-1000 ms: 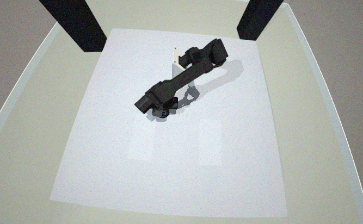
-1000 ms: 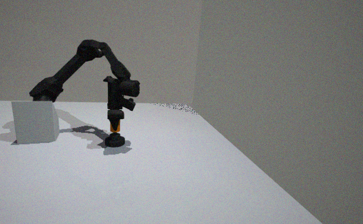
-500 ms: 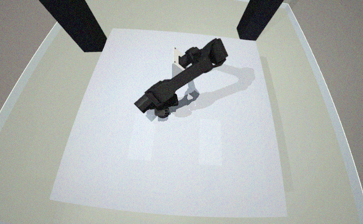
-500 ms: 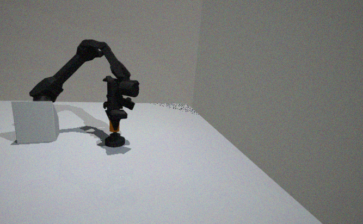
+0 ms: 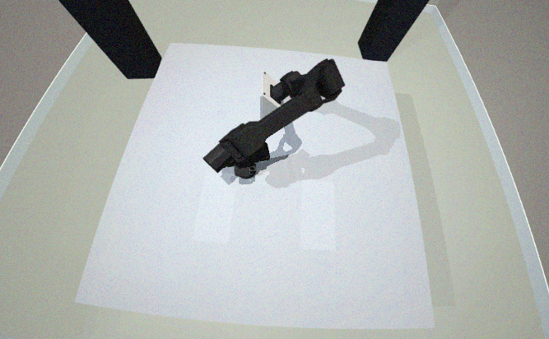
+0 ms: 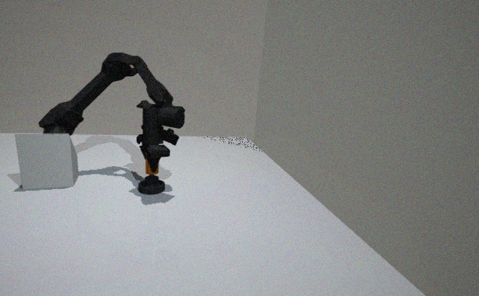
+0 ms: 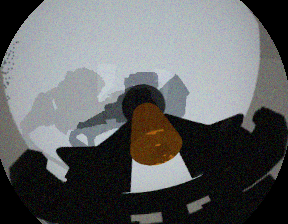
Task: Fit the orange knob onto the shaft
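The orange knob (image 6: 148, 169) (image 7: 155, 137) is right above the round dark pedestal (image 5: 243, 177) (image 6: 151, 186) (image 7: 143, 92), and it stands upright in the exterior view. Its lower end is very near the top of the pedestal, but I cannot tell if they touch, or if the shaft enters the hole. The knob is not down on the wide base of the pedestal. In the wrist view, the narrow-looking end of the knob covers a part of this dark disc. The flat side of the hole cannot be seen.

The gripper (image 6: 152, 169) (image 7: 147, 119) is closed on the knob, with one finger at each side of it, and it points down. From the top, the knob is hidden.

The black arm (image 5: 282, 113) (image 6: 92, 88) makes a high bend and then comes down to the pedestal. In the exterior view, a pale block (image 6: 46, 162) stands in front of the lower part of the arm, well apart from the pedestal. The white table (image 5: 259, 273) (image 6: 197, 238) (image 7: 145, 40) carries the pedestal, and grey shadows of the arm lie on it. At the top view's upper edge, two thick black posts (image 5: 118, 39) (image 5: 388, 31) are visible.
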Robot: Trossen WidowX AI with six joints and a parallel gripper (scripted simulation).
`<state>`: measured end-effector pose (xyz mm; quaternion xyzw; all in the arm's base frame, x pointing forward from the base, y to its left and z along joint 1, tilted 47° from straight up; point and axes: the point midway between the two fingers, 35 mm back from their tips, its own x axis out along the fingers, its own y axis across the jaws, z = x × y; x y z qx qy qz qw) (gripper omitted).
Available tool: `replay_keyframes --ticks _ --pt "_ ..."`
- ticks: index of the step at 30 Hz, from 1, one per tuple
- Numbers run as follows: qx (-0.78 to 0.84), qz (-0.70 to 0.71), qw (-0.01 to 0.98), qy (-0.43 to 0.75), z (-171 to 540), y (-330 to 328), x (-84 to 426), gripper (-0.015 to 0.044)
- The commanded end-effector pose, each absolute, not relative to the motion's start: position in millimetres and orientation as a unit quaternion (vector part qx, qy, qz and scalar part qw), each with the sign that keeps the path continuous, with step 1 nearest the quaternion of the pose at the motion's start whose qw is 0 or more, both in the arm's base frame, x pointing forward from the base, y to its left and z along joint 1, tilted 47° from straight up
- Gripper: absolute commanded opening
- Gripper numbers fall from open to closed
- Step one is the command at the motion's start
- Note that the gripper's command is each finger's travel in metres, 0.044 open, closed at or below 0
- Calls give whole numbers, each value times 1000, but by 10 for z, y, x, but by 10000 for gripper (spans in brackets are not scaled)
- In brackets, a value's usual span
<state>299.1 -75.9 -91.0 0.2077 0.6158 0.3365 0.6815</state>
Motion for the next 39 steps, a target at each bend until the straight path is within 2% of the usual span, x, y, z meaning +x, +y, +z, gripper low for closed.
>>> replay_keyframes --ticks 1,39 --pt "209 335 684 613 -920 -752 3002 0" --pt "137 398 702 575 -907 -784 2948 0"
